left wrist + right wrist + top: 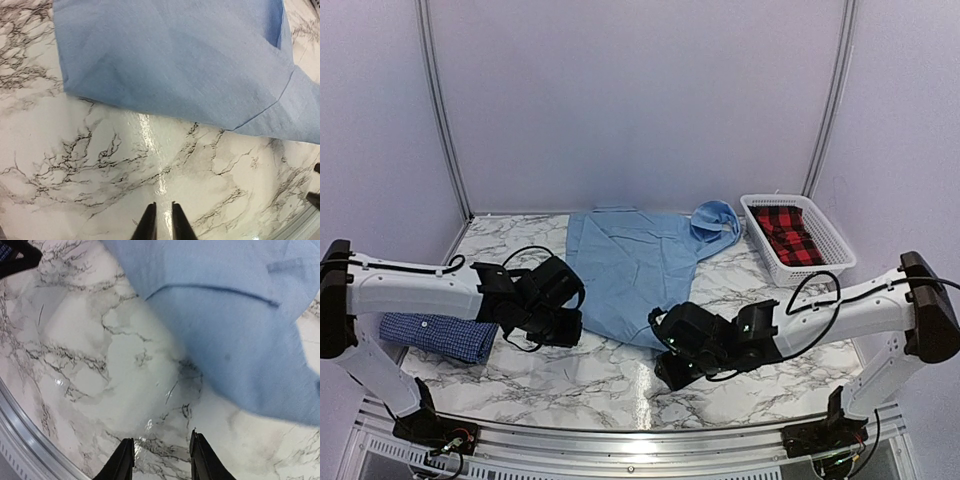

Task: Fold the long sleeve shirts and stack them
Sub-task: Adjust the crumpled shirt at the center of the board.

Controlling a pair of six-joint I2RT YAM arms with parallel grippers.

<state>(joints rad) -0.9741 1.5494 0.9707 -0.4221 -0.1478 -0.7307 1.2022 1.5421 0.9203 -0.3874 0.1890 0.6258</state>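
Observation:
The light blue shirt (635, 265) lies spread flat in the middle of the marble table, collar at the far right. The dark blue checked shirt (438, 335) lies folded at the left, under my left arm. My left gripper (563, 325) hovers at the light blue shirt's near left edge; in the left wrist view the shirt's hem (190, 60) lies ahead of the gripper (164, 212), which is shut and empty. My right gripper (670, 362) is near the shirt's near corner; in the right wrist view it (162, 440) is open and empty over bare marble, with the shirt (240, 315) beyond.
A white basket (825, 225) at the far right holds a red plaid cloth (788, 235). The metal rail (20, 425) of the table's front edge runs close behind the right gripper. Grey walls close in the back and sides.

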